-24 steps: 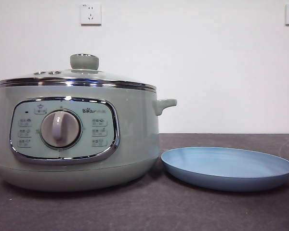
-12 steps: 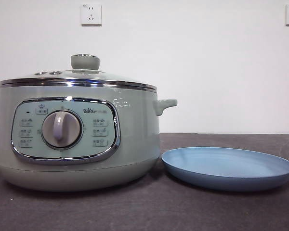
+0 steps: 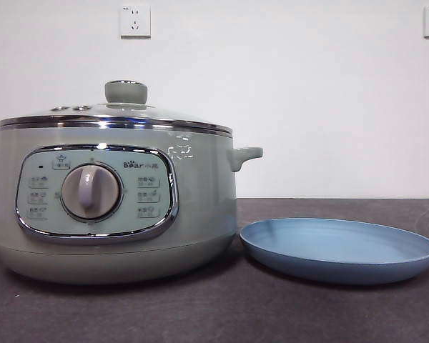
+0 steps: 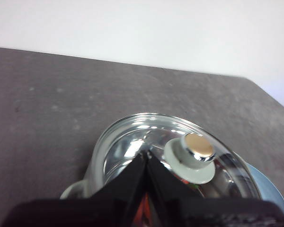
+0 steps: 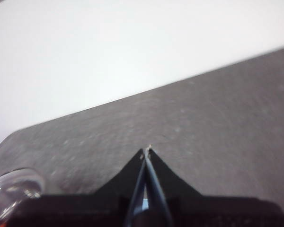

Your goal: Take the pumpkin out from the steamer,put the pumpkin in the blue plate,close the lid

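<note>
The steamer (image 3: 200, 193) stands at the left of the table with its glass lid (image 3: 114, 114) on it. The lid's pale green knob (image 3: 125, 91) is on top. The pumpkin is hidden in the front view; only a small orange-red patch (image 4: 141, 213) shows through the glass in the left wrist view. The blue plate (image 3: 338, 248) lies bare to the right of the steamer. My left gripper (image 4: 146, 153) hangs shut in the air on the near side of the steamer, short of the lid (image 4: 132, 142). My right gripper (image 5: 146, 150) is shut over bare table, holding nothing.
The dark grey tabletop (image 3: 222, 314) runs to a white wall with two sockets (image 3: 134, 21). An edge of the lid (image 5: 12, 187) shows in the right wrist view. Neither arm appears in the front view.
</note>
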Robot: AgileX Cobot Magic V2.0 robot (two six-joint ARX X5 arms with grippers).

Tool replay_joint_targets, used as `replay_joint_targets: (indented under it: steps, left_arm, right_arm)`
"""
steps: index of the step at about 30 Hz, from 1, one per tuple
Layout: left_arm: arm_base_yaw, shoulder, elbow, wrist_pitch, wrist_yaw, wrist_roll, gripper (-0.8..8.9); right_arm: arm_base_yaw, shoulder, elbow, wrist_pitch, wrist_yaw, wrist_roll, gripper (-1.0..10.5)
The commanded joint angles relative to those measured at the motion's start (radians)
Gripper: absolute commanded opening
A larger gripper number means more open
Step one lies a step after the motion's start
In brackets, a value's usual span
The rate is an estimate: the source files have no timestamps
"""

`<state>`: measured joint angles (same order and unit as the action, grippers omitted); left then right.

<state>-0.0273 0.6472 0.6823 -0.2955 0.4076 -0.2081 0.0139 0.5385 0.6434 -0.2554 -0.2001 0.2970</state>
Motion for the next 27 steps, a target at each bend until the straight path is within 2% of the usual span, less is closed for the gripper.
replay_joint_targets:
  steps: [1,6,8,10,12,13,16,27]
  left_arm:
    - [0.000,0.075,0.076,-0.043,0.029,0.080,-0.05]
    - [0.000,0.174,0.186,-0.134,0.047,0.107,0.01]
    - [0.000,0.198,0.212,-0.159,0.049,0.106,0.16]
    - [-0.001,0.208,0.223,-0.170,0.079,0.106,1.26]
    - [-0.002,0.208,0.223,-0.171,0.109,0.105,2.86]
    - [-0.005,0.208,0.223,-0.171,0.114,0.103,3.46]
    - [-0.011,0.208,0.223,-0.171,0.120,0.081,4.16]
    - [-0.121,0.247,0.240,-0.082,0.109,0.044,4.18]
  right_arm:
    - [0.000,0.080,0.094,-0.035,-0.077,-0.119,0.0]
    - [0.000,0.214,0.228,-0.148,-0.238,-0.196,0.0]
    - [0.000,0.251,0.257,-0.178,-0.274,-0.212,0.6]
    - [0.000,0.276,0.269,-0.199,-0.272,-0.212,2.3]
    - [0.000,0.293,0.269,-0.208,-0.272,-0.212,4.0]
    - [0.000,0.298,0.269,-0.214,-0.272,-0.212,4.5]
    - [0.000,0.306,0.269,-0.225,-0.271,-0.212,4.7]
    - [0.000,0.306,0.269,-0.227,-0.272,-0.208,4.7]
